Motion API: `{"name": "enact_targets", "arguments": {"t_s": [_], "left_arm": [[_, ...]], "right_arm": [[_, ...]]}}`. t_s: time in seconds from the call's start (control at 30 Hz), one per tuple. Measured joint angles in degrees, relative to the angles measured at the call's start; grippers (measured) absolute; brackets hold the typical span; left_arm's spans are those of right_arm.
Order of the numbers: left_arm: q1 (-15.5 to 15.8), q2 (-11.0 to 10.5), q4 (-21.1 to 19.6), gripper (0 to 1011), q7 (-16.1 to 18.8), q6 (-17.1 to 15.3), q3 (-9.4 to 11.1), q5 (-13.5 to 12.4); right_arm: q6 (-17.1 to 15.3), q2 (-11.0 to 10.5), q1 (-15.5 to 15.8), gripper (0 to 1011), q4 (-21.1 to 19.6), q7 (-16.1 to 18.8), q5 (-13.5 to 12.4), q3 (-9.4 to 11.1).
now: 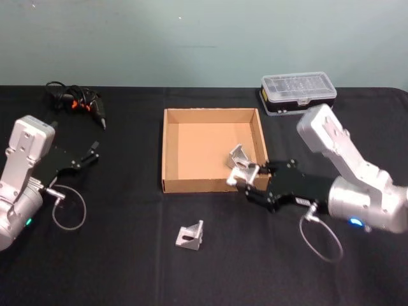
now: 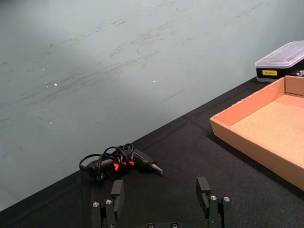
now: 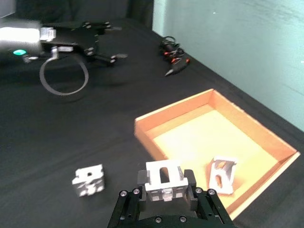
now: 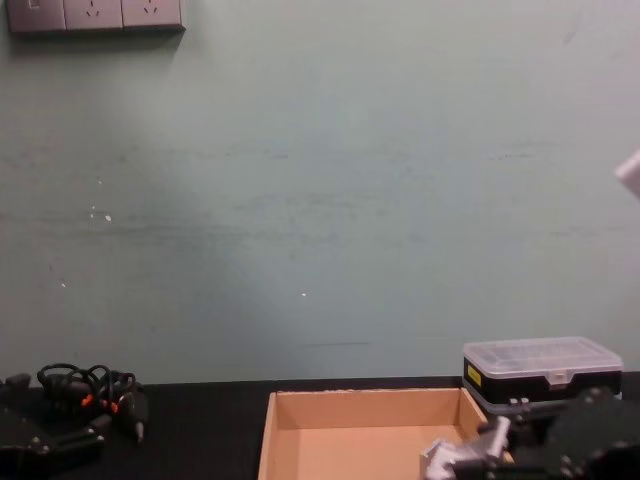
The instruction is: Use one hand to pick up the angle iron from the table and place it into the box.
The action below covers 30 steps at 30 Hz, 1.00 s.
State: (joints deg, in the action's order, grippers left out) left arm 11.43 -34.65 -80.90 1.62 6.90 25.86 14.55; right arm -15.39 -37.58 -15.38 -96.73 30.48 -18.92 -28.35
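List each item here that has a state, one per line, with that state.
Box: open-topped, holding one angle iron.
Boxed angle iron: lying by the right wall.
Held angle iron: gripped, at the box's near right corner.
Loose angle iron: on the table, untouched.
Right pincer: shut on the held angle iron.
Left pincer: open, idle.
Case: lid shut.

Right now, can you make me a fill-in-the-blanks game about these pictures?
The right gripper holds the first angle iron; the left gripper holds ____.
The second angle iron lies on the ____ table, in front of the box.
The third angle iron rests inside the ____.
Missing words: nothing, black, box.
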Motion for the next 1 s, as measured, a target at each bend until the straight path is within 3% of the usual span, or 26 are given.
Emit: {"name": "enact_targets", "arguments": {"t_s": [0.47, 1.0], "left_arm": [[0.0, 0.0, 0.0, 1000, 0.0, 0.0, 0.0, 0.0], [0.0, 0.0, 0.0, 1000, 0.0, 0.0, 0.0, 0.0]], "right_arm": [[-2.0, 11.4, -12.5, 460, 14.7, -0.3, 3.9, -4.6], [-2.5, 18.8, -20.6, 460, 28.3, 1.5, 8.6, -8.8]]}}
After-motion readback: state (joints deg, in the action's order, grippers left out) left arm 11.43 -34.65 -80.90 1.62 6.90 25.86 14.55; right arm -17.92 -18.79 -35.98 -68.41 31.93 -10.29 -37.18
